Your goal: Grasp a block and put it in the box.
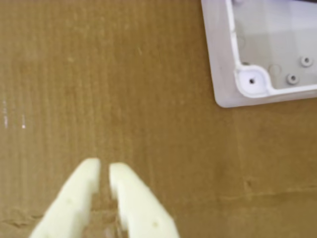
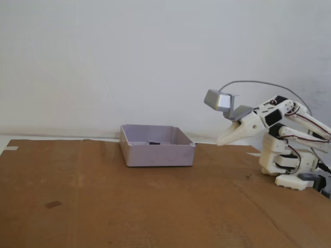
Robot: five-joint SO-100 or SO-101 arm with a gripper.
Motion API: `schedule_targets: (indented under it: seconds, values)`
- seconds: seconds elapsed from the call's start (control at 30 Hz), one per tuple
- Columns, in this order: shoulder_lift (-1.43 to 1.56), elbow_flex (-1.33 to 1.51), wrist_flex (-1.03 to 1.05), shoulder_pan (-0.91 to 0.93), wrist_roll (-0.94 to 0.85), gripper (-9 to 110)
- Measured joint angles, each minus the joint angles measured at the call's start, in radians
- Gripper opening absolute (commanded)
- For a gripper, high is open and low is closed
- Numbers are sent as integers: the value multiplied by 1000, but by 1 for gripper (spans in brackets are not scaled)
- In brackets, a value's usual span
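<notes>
My pale two-finger gripper [image 1: 104, 168]: nearly closed, empty | small matte black block [image 2: 153, 142]: inside shallow pale grey-lavender plastic box [image 2: 158, 153], ahead of my fingertips | task looks done; nothing left but parking.

Brown cardboard sheet [image 2: 155, 206], white wall [image 2: 129, 62]

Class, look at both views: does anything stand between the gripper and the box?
Nothing visible does. The gripper, fingers nearly together, hangs to the right of the box in the fixed view, with only bare cardboard between them. A small dark thing already shows inside the box.
</notes>
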Motion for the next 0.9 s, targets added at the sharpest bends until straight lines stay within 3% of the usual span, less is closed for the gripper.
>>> schedule_targets:
  seconds: [0.9]
  values:
    - [23, 155, 18, -2, 0, 1]
